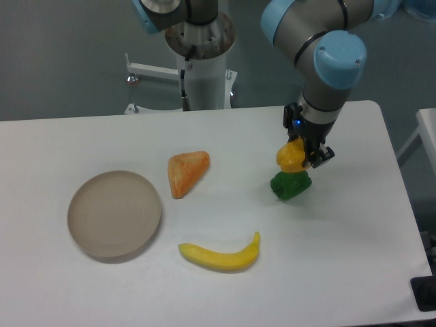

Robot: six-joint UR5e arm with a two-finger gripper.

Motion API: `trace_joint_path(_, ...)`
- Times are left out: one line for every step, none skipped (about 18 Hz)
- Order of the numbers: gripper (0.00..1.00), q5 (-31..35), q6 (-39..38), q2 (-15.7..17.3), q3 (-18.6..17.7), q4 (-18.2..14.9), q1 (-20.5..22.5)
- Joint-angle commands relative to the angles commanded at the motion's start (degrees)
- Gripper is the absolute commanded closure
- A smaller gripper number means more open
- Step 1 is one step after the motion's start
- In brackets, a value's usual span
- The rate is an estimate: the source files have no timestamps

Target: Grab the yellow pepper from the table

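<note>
Jaws of the black two-finger gripper (308, 154) clamp one lumpy yellow toy pepper (291, 157), just above one green toy pepper (291, 185) on the white table (354, 259). Also there: one orange wedge (187, 172), one curved yellow banana (221, 255), one round tan plate (114, 214).

Yellow pepper (290, 157): yellow-orange, plain, between the jaws of the black gripper (304, 154). Green pepper (291, 185): solid green, directly below the jaws. Arm joints above the jaws: grey with light blue caps. Wedge piece (187, 172): mottled orange, well left of the jaws. Banana (221, 255): yellow, below-left of them. Plate (114, 214): dull beige, far left. Table (354, 272): white.
</note>
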Motion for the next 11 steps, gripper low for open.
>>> trace_joint_path(0.65,0.09,0.00,-0.18,0.00,0.09,-0.09)
trace_joint_path(0.65,0.00,0.00,-0.53,0.17,0.09,-0.18)
trace_joint_path(0.65,0.00,0.00,-0.70,0.44,0.09,-0.35)
trace_joint_path(0.65,0.00,0.00,-0.97,0.61,0.09,-0.70)
trace_joint_path(0.65,-0.09,-0.09,-1.06,0.70,0.09,-0.79)
trace_joint_path(0.64,0.00,-0.09,-1.06,0.70,0.09,-0.79)
trace_joint_path(0.64,-0.09,-0.09,-1.06,0.70,0.09,-0.88)
trace_joint_path(0.64,-0.09,-0.09,-1.06,0.70,0.09,-0.88)
trace_joint_path(0.64,-0.09,-0.09,-1.06,0.79,0.09,-0.88)
trace_joint_path(0.64,-0.09,-0.09,-1.14,0.70,0.09,-0.88)
trace_joint_path(0.64,-0.09,-0.09,-1.14,0.70,0.09,-0.88)
